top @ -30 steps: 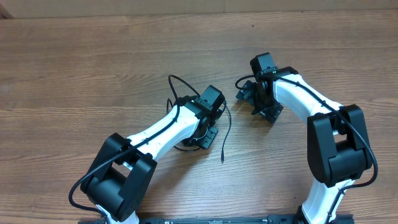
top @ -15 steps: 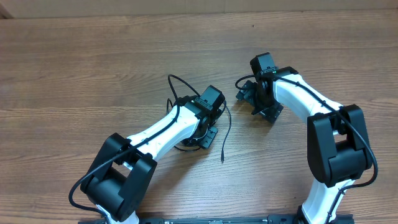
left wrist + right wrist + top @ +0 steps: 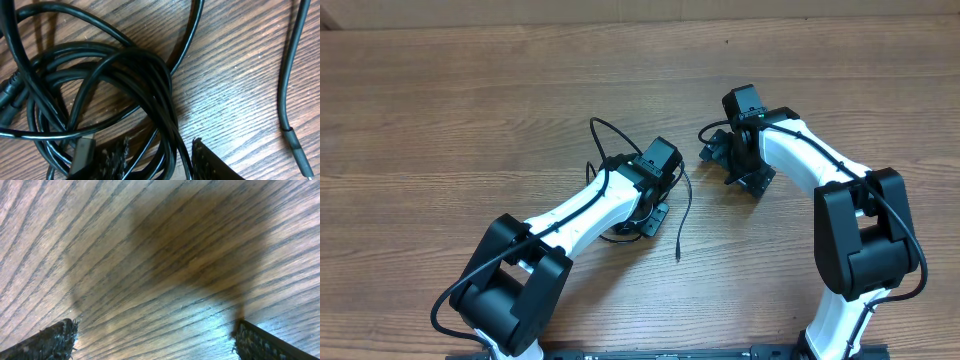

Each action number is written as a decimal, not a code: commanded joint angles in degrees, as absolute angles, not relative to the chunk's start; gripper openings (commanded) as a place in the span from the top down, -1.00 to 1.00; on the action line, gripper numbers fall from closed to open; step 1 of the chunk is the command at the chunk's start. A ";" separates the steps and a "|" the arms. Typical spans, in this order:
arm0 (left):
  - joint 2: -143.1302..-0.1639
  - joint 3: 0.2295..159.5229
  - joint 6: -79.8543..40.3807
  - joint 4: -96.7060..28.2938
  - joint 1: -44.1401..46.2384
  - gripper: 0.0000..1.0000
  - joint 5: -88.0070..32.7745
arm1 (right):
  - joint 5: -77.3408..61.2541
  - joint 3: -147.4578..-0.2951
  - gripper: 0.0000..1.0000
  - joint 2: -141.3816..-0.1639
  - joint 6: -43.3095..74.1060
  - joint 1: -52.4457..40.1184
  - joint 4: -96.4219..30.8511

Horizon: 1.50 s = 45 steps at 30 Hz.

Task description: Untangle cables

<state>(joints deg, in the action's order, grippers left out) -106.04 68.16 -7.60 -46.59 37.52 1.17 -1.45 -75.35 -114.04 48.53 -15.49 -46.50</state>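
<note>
The cables (image 3: 689, 205) are thin black cords bunched in a knot under my left wrist, with one loop (image 3: 603, 129) reaching back and one strand ending in a small plug (image 3: 678, 254). In the left wrist view the tangle (image 3: 125, 65) fills the left half of the frame and a loose strand (image 3: 286, 90) lies at the right. My left gripper (image 3: 655, 208) (image 3: 160, 160) sits on the knot, its jaws partly closed around several strands with wood still showing between them. My right gripper (image 3: 730, 168) (image 3: 152, 340) is open, empty and low over bare wood, right of the knot.
The wooden table (image 3: 470, 110) runs out on all sides. The arm bases stand at the near edge, left (image 3: 505, 300) and right (image 3: 860, 250). A small dark speck (image 3: 726, 42) lies at the far side.
My left gripper's jaws have stayed about as far apart around the cable bundle. The right arm has not moved.
</note>
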 commanded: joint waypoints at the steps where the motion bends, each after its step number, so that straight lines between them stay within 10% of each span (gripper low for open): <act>1: -105.67 67.75 -8.19 -46.09 37.89 0.14 2.35 | -2.24 -72.75 -1.00 -116.49 48.10 -15.46 -46.11; 9: -106.50 67.77 -8.16 -45.82 37.89 0.90 2.33 | -2.26 -72.75 -1.00 -116.49 48.10 -15.46 -46.11; 26: -104.92 75.53 -7.29 -52.82 33.12 0.91 -2.44 | -6.87 -78.43 -1.00 -116.29 39.27 -10.70 -55.92; 34: -104.90 76.77 -4.38 -53.80 25.47 0.92 -17.47 | -19.99 -84.07 -0.61 -115.02 24.73 -9.13 -61.67; 45: -104.90 76.77 5.04 -54.17 13.34 0.91 -44.51 | -27.62 -84.44 -0.61 -107.70 18.63 -9.15 -63.96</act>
<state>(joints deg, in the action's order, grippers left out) -106.04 75.37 0.78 -54.24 15.55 -32.95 -25.12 -83.02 -111.53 20.91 -9.04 -63.68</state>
